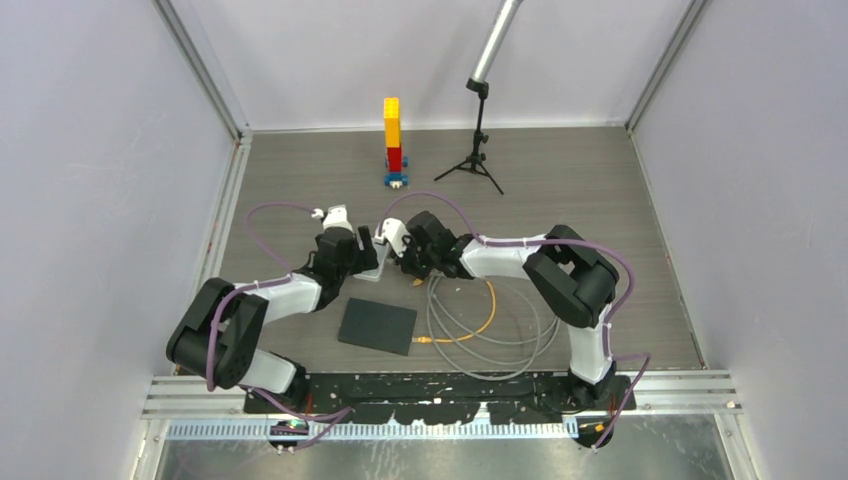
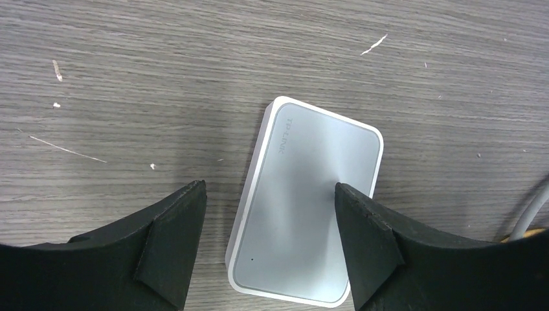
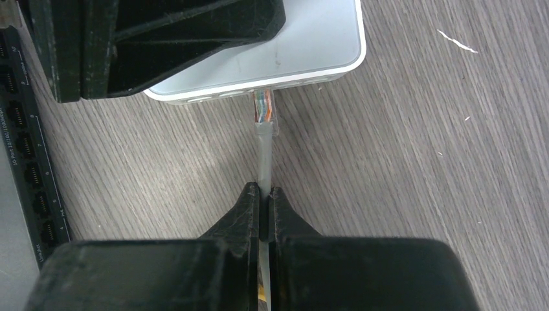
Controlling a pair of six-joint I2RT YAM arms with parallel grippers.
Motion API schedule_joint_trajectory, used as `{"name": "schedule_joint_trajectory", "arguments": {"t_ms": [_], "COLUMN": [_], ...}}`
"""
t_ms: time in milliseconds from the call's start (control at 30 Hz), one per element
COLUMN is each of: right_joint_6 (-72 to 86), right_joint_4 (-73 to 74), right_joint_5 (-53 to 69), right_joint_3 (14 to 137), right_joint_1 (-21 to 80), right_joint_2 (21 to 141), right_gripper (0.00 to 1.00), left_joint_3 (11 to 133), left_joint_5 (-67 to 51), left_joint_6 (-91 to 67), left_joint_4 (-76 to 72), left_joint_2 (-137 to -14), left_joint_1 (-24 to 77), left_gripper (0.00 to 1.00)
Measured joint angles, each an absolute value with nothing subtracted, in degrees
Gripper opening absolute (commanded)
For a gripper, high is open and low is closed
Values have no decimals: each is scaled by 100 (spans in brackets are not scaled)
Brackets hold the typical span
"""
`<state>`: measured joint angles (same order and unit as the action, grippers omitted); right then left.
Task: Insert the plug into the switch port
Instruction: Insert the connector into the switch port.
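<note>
Right wrist view: nearest, the right gripper is clamped on the grey cable just behind the clear plug. The plug's tip sits at the switch port in the near side of the white switch; I cannot tell whether it is seated. The cable looks limp and the plug stiff with a brittle latch, so a hold close behind the plug suits. The light, smooth switch would likely slide. The left gripper has one finger over it and the other beside it, jaws apart, not gripping.
</note>
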<state>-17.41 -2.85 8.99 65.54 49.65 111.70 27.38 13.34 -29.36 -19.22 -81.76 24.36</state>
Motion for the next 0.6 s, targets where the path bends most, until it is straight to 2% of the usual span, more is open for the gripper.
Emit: {"name": "schedule_joint_trajectory", "arguments": {"t_ms": [600], "right_joint_6": [-1809], "right_joint_4": [322], "right_joint_5": [770], "right_joint_3": [7019], "right_joint_1": [5063], "right_joint_2": [11343], "right_gripper": [1], "left_joint_3": [2738], "left_joint_5": [1328], "left_joint_6": [-2934], "left_joint_4": [-1929], "left_joint_2": [-8176], "left_joint_1": [2436], "left_gripper": [75]}}
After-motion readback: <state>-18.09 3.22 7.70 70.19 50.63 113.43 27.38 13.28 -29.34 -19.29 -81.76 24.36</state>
